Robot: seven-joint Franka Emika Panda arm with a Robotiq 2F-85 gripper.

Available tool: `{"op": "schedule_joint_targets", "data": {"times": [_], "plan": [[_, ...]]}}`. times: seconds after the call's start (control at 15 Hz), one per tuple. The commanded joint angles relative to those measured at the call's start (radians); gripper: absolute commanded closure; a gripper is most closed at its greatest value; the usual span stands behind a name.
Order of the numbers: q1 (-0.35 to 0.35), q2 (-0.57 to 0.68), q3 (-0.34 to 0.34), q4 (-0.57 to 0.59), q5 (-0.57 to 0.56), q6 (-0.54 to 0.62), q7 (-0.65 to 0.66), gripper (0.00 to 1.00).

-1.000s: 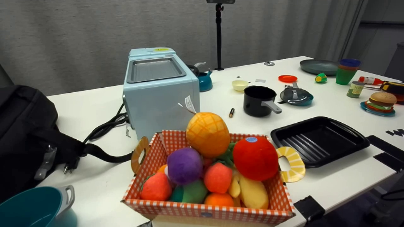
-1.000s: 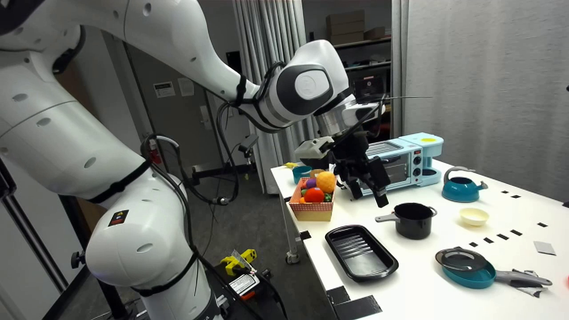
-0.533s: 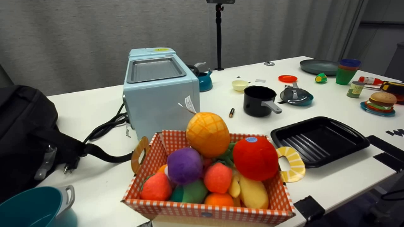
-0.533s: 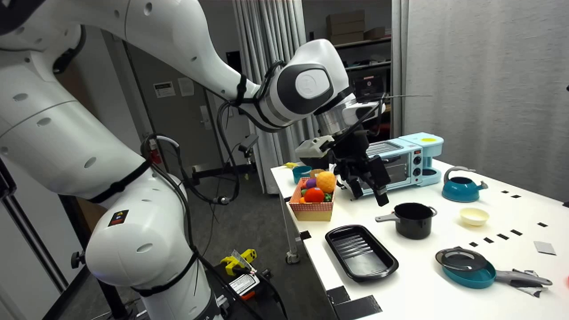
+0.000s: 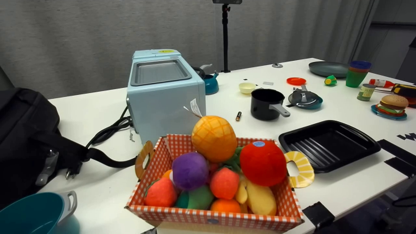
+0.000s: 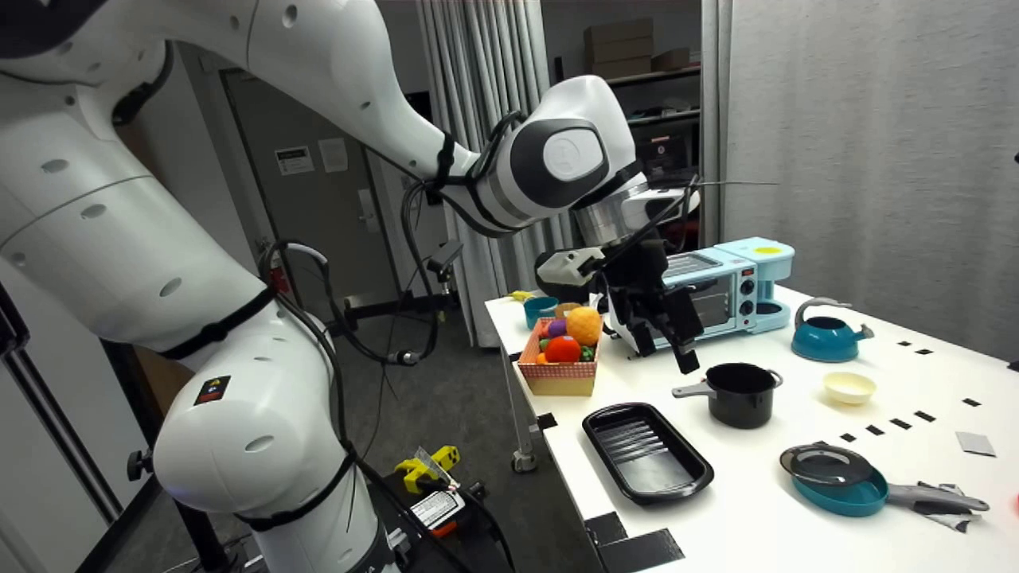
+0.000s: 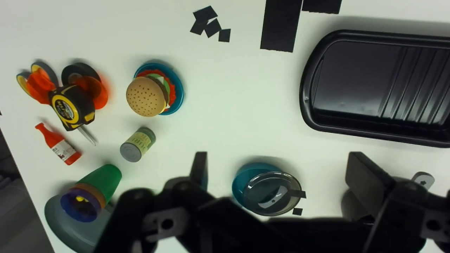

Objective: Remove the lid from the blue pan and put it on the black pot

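The lid (image 6: 825, 465) is round, see-through and grey-tinted, with a light grey handle. It rests tilted and off-centre on the teal-blue pan (image 6: 860, 503), part of whose inside shows. Lid (image 5: 304, 98) and pan (image 5: 318, 104) also show in an exterior view. The black pot (image 6: 742, 402) stands uncovered nearby, grey handle out; it also shows in an exterior view (image 5: 262, 105). My gripper (image 6: 665, 348) is open and empty, high above the table. In the wrist view, the lid (image 7: 272, 195) appears between the gripper's fingers (image 7: 277, 168), well below; the pot is mostly hidden behind a finger.
A black ribbed tray (image 6: 646, 454) lies by the table edge. A fruit basket (image 6: 561, 382) and a pale-blue appliance (image 6: 720, 290) stand beyond it. A cream bowl (image 6: 849, 387) and a kettle (image 6: 826, 338) stand past the pot. A toy burger (image 7: 147, 96) and can (image 7: 137, 144) lie nearby.
The arm and gripper have shifted slightly right and down in an exterior view. The lid, pan and pot have not moved. The gripper stays open.
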Motion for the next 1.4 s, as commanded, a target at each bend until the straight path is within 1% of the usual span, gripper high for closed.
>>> {"op": "schedule_joint_targets", "data": {"times": [0.0, 0.33, 0.53, 0.67, 0.93, 1.2, 1.27, 1.33], "plan": [[0.006, 0.142, -0.008, 0.114, 0.014, 0.033, 0.082, 0.0], [0.02, 0.335, -0.017, 0.272, -0.001, 0.101, 0.215, 0.0], [0.043, 0.465, -0.038, 0.366, -0.029, 0.134, 0.328, 0.0], [0.072, 0.541, -0.066, 0.427, -0.043, 0.136, 0.399, 0.0], [0.142, 0.668, -0.145, 0.542, -0.039, 0.126, 0.49, 0.0], [0.198, 0.766, -0.223, 0.642, -0.02, 0.105, 0.565, 0.0], [0.195, 0.713, -0.216, 0.571, 0.003, 0.128, 0.506, 0.0], [0.202, 0.734, -0.228, 0.592, 0.003, 0.128, 0.518, 0.0]]}}
